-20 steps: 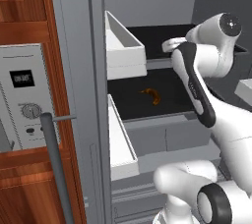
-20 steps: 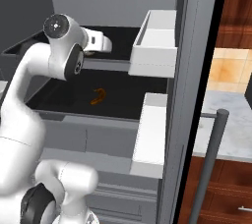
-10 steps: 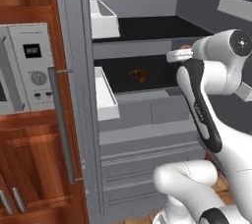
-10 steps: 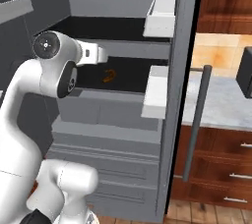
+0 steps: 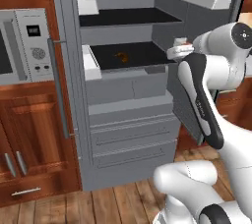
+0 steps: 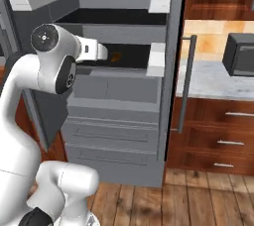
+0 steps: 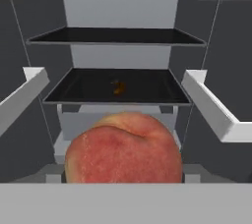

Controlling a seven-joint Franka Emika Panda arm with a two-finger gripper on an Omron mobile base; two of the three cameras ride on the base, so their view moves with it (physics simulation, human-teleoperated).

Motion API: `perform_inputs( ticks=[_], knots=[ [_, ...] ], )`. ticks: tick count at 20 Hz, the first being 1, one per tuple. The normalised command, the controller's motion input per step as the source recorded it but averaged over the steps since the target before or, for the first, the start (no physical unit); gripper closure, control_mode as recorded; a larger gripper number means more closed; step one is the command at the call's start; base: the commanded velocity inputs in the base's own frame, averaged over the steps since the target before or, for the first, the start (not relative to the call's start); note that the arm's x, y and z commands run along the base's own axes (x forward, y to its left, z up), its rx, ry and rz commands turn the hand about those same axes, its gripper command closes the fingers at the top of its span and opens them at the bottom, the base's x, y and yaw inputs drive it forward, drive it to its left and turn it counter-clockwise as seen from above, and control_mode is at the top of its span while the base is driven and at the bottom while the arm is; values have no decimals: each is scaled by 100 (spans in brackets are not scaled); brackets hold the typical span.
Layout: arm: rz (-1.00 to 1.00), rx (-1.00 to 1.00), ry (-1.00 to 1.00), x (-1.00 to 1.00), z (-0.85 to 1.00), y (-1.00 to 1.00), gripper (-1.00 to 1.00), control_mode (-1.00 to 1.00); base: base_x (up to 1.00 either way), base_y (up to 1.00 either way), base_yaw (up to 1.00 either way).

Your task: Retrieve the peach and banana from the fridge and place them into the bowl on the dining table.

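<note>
The fridge (image 5: 128, 120) is matt grey, its shelves (image 7: 115, 88) glossy black. The peach (image 7: 123, 149) has faintly speckled red skin. Beside the fridge, cabinets (image 6: 218, 131) are polished reddish wood.

You'll find no readable text; the microwave (image 5: 19, 46) display at nine o'clock perhaps shows digits, too blurred to read.

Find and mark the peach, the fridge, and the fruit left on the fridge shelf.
peach (image 7: 124, 148): hand view, middle of its red skin.
fridge (image 5: 130, 134): left base view, drawer front.
fruit on shelf (image 5: 122, 57): left base view, its middle.
</note>
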Motion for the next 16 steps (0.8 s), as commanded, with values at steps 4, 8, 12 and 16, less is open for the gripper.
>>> perform_inputs(
  ticks=[4, 8, 12, 16],
  knots=[
    [0, 0, 0, 0, 0, 0, 100, 100, -88, 2, -28],
    [0, 0, 0, 0, 0, 0, 100, 100, -79, 18, -37],
    [0, 0, 0, 0, 0, 0, 100, 100, -93, 18, -42],
    [0, 0, 0, 0, 0, 0, 100, 100, -100, 11, -47]
  ],
)
